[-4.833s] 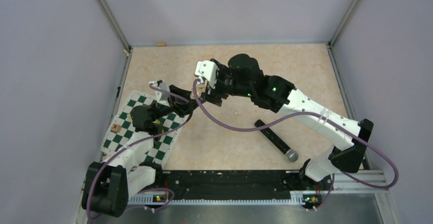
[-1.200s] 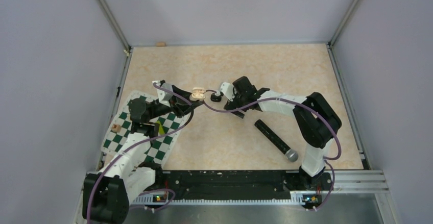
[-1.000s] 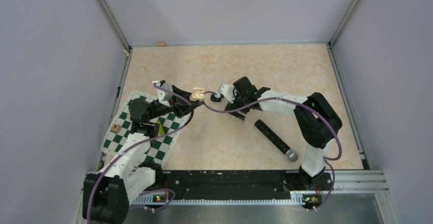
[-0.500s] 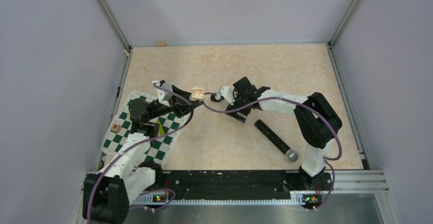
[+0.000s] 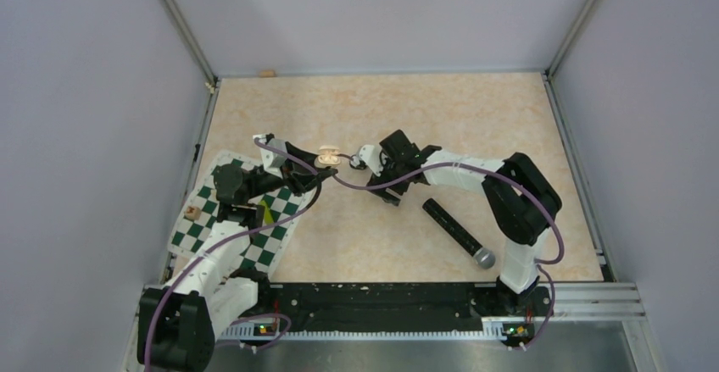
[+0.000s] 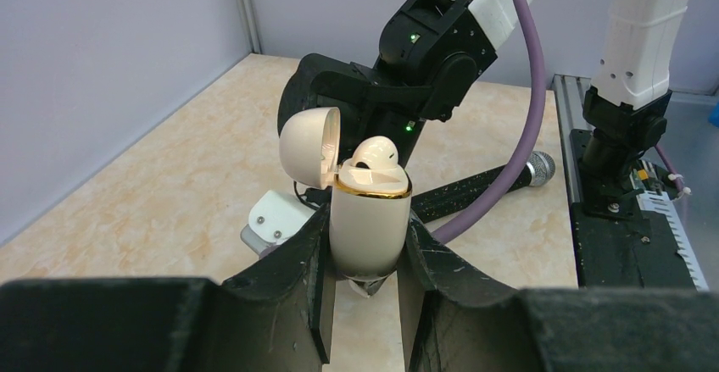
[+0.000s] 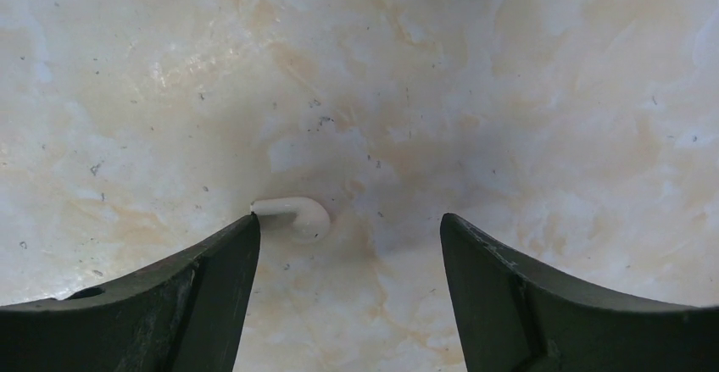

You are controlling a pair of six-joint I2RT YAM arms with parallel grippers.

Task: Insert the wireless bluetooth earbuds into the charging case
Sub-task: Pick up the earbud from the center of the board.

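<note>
My left gripper (image 6: pixel 366 262) is shut on a cream charging case (image 6: pixel 366 228) with a gold rim; its lid (image 6: pixel 309 141) stands open and one white earbud (image 6: pixel 375 151) sits in it. The case shows in the top view (image 5: pixel 327 159), held at the middle of the table. My right gripper (image 7: pixel 349 224) is open, pointing down at the table just right of the case (image 5: pixel 379 171). A second white earbud (image 7: pixel 297 213) lies on the table between its fingers, its stem touching the left fingertip (image 7: pixel 242 236).
A black microphone (image 5: pixel 459 234) lies right of the middle. A green and white checkered mat (image 5: pixel 271 245) with a small wooden block (image 5: pixel 193 213) lies at the left, under my left arm. Purple cables (image 5: pixel 356 183) cross the middle.
Since about five seconds ago my right arm has dropped low to the table beside the case. In the last second it has edged slightly left. My left gripper holds the case still.
</note>
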